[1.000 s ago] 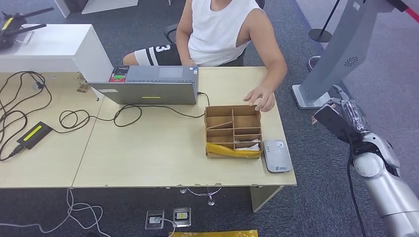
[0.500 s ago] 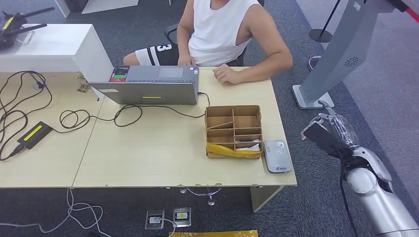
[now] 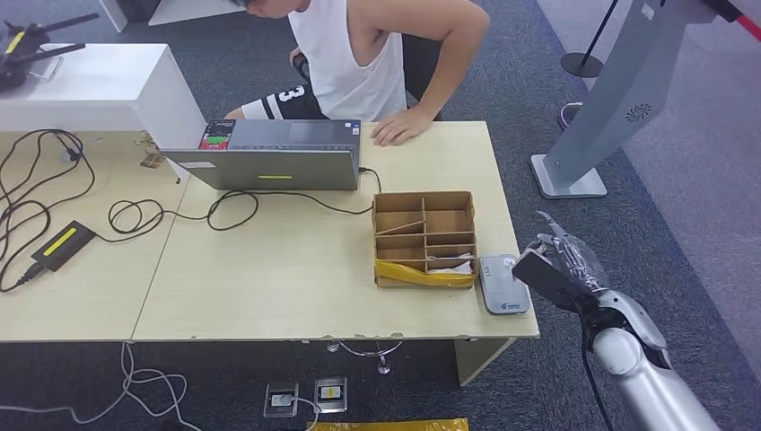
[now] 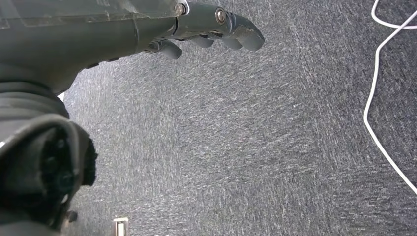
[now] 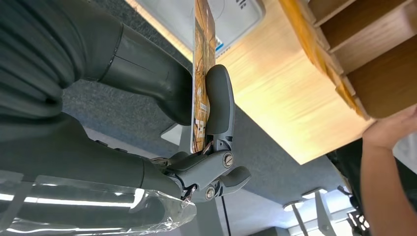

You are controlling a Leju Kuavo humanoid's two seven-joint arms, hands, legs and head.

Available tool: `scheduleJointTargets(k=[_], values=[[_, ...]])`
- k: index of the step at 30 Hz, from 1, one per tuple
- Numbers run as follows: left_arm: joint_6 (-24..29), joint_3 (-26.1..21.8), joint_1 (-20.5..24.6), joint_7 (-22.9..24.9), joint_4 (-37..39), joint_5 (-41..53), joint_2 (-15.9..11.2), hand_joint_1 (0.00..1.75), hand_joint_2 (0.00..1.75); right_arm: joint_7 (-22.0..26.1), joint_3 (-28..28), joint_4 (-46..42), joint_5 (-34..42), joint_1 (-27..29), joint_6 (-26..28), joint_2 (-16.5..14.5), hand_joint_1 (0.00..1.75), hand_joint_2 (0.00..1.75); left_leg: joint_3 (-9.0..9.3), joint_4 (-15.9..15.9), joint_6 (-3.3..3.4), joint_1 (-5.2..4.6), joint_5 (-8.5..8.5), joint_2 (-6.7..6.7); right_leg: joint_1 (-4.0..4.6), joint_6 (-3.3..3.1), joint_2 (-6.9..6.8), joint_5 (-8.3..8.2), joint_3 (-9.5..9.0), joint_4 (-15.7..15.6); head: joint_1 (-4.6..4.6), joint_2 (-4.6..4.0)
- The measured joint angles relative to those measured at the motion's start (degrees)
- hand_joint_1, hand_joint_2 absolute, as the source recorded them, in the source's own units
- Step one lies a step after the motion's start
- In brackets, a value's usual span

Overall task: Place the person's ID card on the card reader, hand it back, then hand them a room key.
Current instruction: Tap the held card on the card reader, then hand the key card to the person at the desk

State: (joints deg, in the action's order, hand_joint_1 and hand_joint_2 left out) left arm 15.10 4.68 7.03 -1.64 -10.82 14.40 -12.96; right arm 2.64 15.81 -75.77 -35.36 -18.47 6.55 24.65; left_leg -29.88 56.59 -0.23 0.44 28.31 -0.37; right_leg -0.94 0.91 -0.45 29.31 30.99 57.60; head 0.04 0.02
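My right hand [image 3: 564, 266] pinches the person's ID card [image 3: 541, 277], a flat card with an orange-brown printed face, just right of the grey card reader [image 3: 500, 284] at the table's front right corner. In the right wrist view the card [image 5: 202, 73] stands edge-on between the thumb and a finger [image 5: 220, 101], with the card reader [image 5: 206, 22] beyond it. The hand [image 5: 147, 123] grips it firmly. My left hand [image 4: 196, 29] hangs over carpet with its fingers loosely curled and nothing in it. The person [image 3: 359, 54] sits behind the table, one hand [image 3: 395, 133] resting on its far edge.
A cardboard divider box [image 3: 424, 238] with a yellow strip stands left of the reader. A grey laptop [image 3: 269, 157] and cables lie at the back left. A grey stand base [image 3: 567, 175] is on the carpet to the right. A white cable [image 4: 383, 98] crosses the floor.
My right hand has come down and left with the card, from beside the stand base to the reader's edge. The person drew their hand back from the box and leaned away.
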Motion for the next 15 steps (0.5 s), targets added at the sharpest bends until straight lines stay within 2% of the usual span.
scheduleJointTargets(k=[15], values=[[0.0, 0.0, 0.3, 0.0, 0.0, 0.1, 0.1, 0.0, 0.0, 1.7, 2.1, 2.9, -0.4, 0.5, 1.6, -2.1, 1.75, 1.75, 0.0, 0.0, 0.0, 0.0, 0.0, 0.05, 0.0, 0.0, 0.02, 0.0, 0.01, 0.0, 0.0, -0.01]])
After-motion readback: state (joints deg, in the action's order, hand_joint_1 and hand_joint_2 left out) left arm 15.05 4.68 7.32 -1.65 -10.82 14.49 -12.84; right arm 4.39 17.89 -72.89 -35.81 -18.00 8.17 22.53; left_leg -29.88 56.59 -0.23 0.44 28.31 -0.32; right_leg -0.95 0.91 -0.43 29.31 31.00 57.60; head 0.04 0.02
